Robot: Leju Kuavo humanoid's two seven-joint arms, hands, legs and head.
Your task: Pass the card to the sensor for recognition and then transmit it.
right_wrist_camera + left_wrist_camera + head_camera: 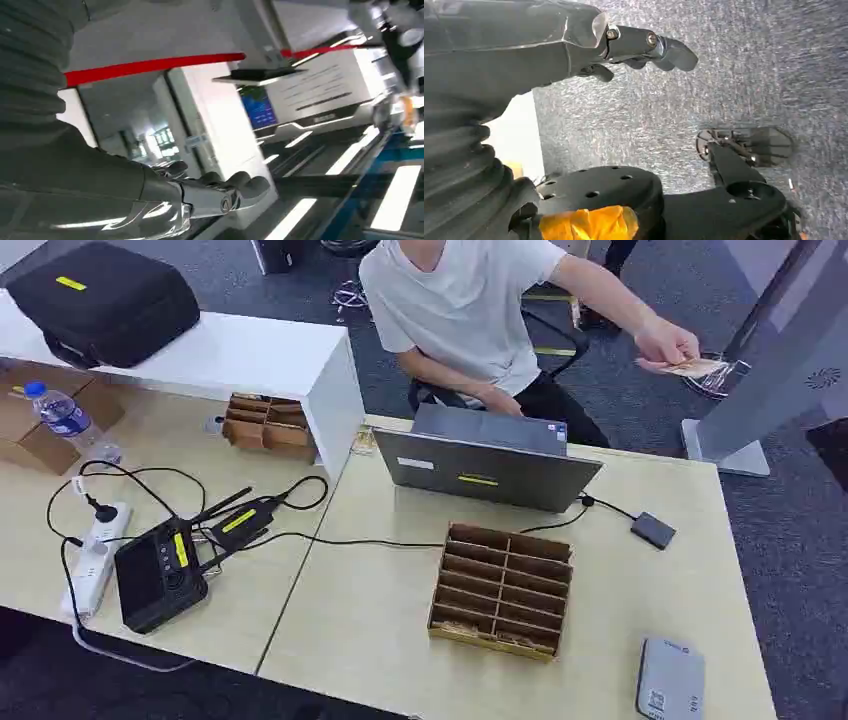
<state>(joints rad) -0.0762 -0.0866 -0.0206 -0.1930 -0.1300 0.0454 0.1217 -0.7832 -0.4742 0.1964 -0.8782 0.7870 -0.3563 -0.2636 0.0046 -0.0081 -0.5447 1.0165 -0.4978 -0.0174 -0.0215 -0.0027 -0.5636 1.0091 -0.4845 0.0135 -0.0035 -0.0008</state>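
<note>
Laptop (487,468) behind a cardboard divider tray (501,588) — water bottle (62,417), perhaps half-full, far left.

Surface (620,540) pale wood-tone; laptop (487,468) grey, yellow strip; divider tray (502,588) brown cardboard; person's shirt (465,300) white; card (692,367) tan, possibly patterned.

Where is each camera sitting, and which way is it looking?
Head view: high on the robot, looking down at the table, laptop and a person's hand.
Left wrist view: behind the left hand, facing the carpet floor.
Right wrist view: behind the right hand, tilted toward a screen.
Shared: each wrist view shows its own empty hand.
</note>
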